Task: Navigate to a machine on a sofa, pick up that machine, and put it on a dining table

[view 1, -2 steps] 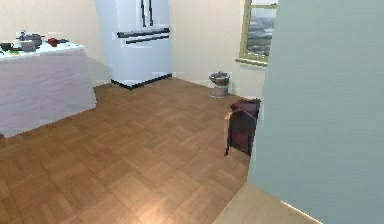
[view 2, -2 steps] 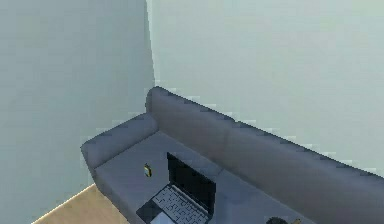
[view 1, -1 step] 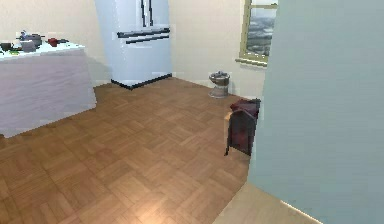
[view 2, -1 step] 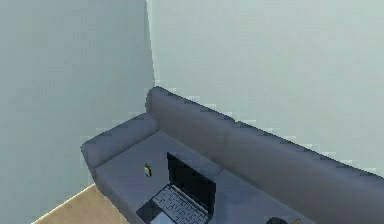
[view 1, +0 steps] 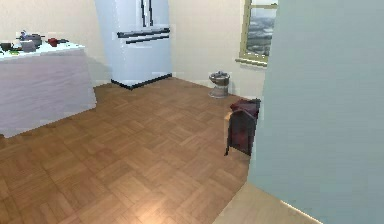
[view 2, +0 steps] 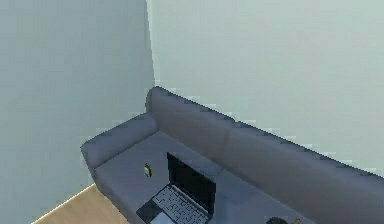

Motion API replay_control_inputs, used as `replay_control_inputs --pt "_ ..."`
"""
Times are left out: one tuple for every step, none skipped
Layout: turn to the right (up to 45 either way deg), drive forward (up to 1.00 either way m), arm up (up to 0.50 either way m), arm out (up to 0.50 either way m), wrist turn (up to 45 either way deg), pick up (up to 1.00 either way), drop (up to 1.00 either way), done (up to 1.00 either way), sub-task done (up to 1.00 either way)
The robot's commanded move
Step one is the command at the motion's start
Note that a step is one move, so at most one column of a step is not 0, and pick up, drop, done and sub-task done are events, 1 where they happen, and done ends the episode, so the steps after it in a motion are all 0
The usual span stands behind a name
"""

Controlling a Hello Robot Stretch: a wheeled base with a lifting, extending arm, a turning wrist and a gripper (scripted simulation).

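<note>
I judged the laptop (view 2: 188,190) on the sofa (view 2: 262,150) light, stiff, fragile at its hinge; I'd take its base edge. I couldn't tell the gripper's state.

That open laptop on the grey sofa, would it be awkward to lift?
Probably. The laptop stands open, so its hinged screen may swing or fold when lifted. It looks thin and flat, likely stiff yet fragile at the screen. Lying on the soft sofa cushion, it may rock if pushed.
</note>
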Motion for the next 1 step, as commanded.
replay_control_inputs --pt "0.0 0.00 0.00 0.00 45.0 0.00 0.00 0.00 0.00"
